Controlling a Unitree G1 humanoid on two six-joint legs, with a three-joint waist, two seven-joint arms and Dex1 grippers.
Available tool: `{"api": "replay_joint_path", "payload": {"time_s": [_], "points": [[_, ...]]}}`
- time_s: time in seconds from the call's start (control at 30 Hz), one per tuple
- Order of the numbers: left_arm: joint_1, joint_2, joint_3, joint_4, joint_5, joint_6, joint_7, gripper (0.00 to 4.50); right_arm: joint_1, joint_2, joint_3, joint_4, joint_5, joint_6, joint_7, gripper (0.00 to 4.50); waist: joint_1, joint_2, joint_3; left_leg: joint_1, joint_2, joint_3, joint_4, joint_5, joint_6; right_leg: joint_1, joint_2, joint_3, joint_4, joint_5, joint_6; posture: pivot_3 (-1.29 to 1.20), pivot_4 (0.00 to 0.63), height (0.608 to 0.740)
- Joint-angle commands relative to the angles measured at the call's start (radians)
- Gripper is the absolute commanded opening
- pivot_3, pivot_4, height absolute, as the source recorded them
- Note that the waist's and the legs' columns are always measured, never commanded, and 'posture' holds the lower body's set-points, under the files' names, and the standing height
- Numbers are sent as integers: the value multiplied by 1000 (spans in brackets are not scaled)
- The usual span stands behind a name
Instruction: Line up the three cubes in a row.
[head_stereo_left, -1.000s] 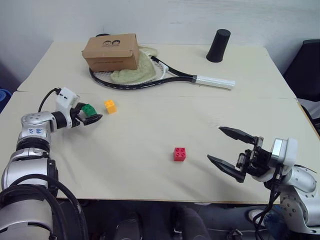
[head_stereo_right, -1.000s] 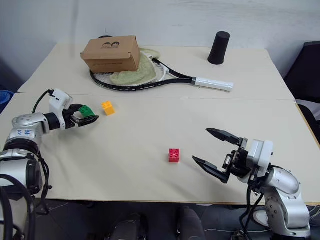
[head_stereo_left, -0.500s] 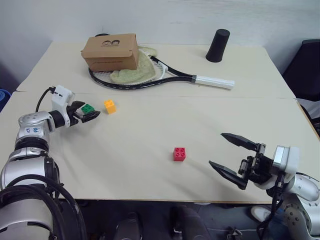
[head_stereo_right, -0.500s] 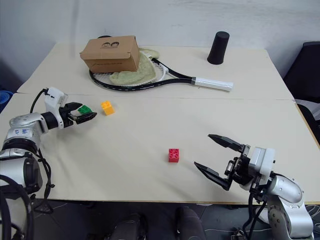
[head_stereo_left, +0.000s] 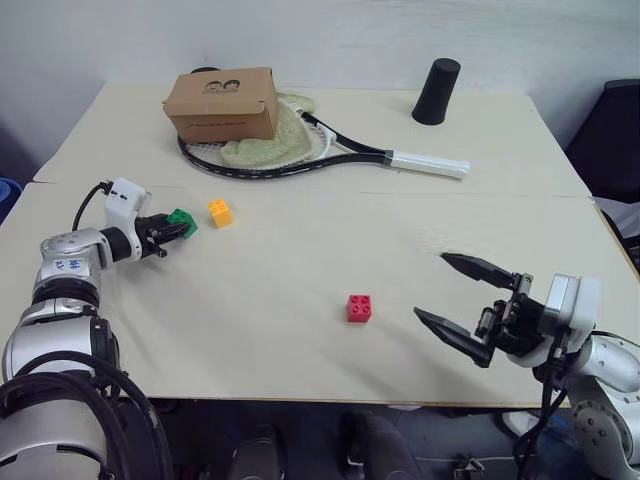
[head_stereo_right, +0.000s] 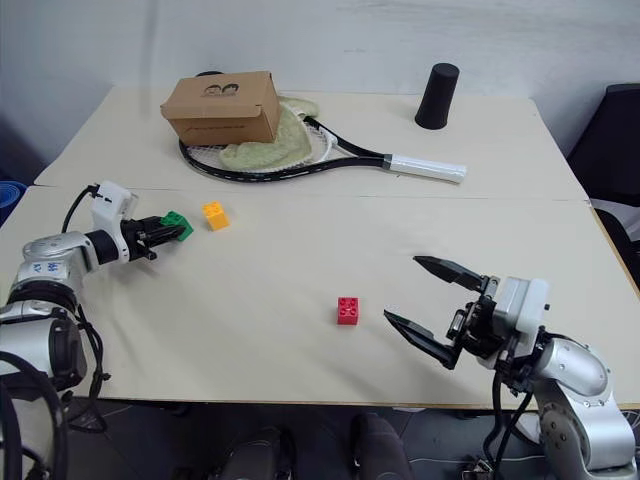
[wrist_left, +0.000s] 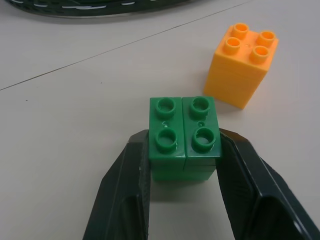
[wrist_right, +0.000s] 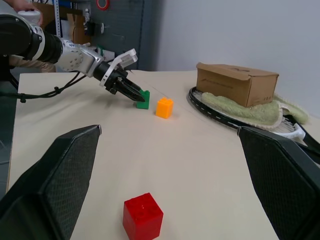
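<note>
Where left hand clamps: green cube's sides hidden.

cardboard box, racket, perhaps towel, black cup

The left gripper sits at the table's left side, jaws closed on one brick. A second brick stands just beyond its tips, slightly right. The third brick lies well to its right and nearer, just left of the spread right gripper. A racket, a towel, a box and a cup lie farther behind.
</note>
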Motion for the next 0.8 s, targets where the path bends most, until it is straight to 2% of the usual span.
{"api": "replay_joint_path", "payload": {"time_s": [0.03,0.17,0.23,0.3,0.4,0.47,0.6,0.67,0.8], "points": [[-10,16,27,-48,-46,-39,-126,1466,-6,-21,-21,-40,21,10,-7,4500,1,0,0,0,0,0,0,0,0,0,0,0,0,0,0,0,150,740],[6,34,-3,-134,-72,-38,-413,1466,2,-48,-48,-44,43,28,9,4500,0,0,0,-1,-1,7,2,0,0,0,1,0,0,0,0,0,150,740],[71,40,-55,-279,-82,-51,-576,1466,21,-76,-77,-41,65,37,35,4500,0,0,0,-1,-1,9,2,0,0,0,1,0,0,0,0,0,150,740],[156,32,-101,-470,-120,-15,-673,1466,49,-109,-98,-31,68,32,89,4500,-1,0,0,0,0,10,2,0,0,0,1,2,1,0,0,0,150,740],[304,-49,-159,-871,-230,143,-648,1466,104,-142,-118,0,68,18,180,4500,1,0,0,1,4,8,2,-1,0,0,-1,8,1,0,0,0,150,740],[375,-98,-215,-1042,-245,187,-593,1466,114,-150,-109,15,58,14,210,4500,10,0,0,1,4,1,4,-1,1,2,-1,13,1,0,1,0,150,740],[426,-156,-304,-1172,-201,212,-507,1466,106,-139,-88,21,38,17,217,4500,16,0,0,3,1,2,6,-2,2,3,1,18,1,1,3,0,150,740],[435,-181,-364,-1190,-146,199,-459,1466,98,-134,-75,19,32,20,211,4500,19,0,0,4,1,2,6,-2,2,3,1,19,2,1,3,0,150,740],[454,-187,-398,-1198,-109,200,-392,1466,83,-127,-55,6,29,24,186,4500,18,0,-1,3,0,2,6,-2,2,3,1,19,1,1,3,0,150,740]]}}
